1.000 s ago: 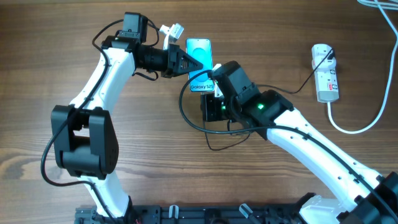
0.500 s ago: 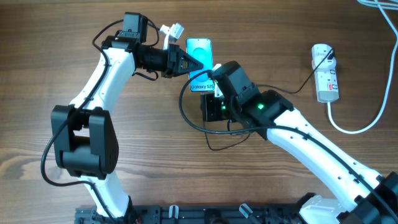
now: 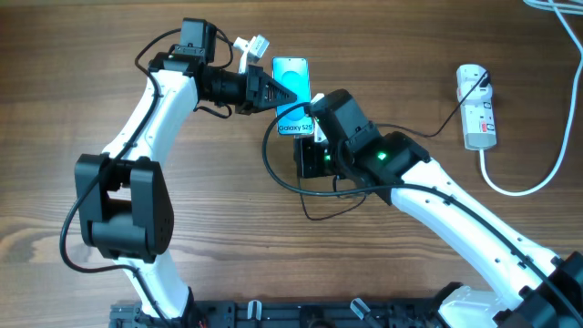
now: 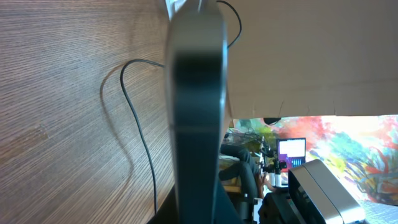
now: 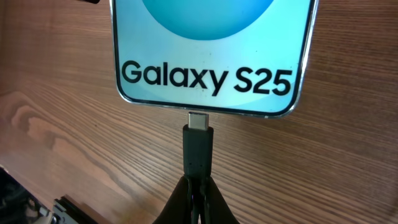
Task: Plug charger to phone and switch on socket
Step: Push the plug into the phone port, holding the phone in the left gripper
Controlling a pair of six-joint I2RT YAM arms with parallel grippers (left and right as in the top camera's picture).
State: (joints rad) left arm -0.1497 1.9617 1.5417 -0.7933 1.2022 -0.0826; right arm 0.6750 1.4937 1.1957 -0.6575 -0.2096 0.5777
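Note:
The phone (image 3: 293, 84) shows a teal screen with "Galaxy S25" lettering and is held angled above the table's upper middle. My left gripper (image 3: 276, 92) is shut on its left edge; the left wrist view shows the phone (image 4: 196, 106) edge-on as a dark bar. My right gripper (image 5: 198, 190) is shut on the charger plug (image 5: 198, 152). The plug's metal tip (image 5: 199, 120) is just short of the port in the bottom edge of the phone (image 5: 208, 37), and the whole tip still shows. The thin black charger cable (image 3: 284, 180) loops below. The white socket (image 3: 478, 114) lies far right, away from both grippers.
A thick white cord (image 3: 533, 187) curves from the socket toward the right edge. A black plug (image 3: 482, 87) sits in the socket's upper end. A small white camera is mounted on the left wrist. The thin cable (image 4: 142, 143) trails over the wood near the phone.

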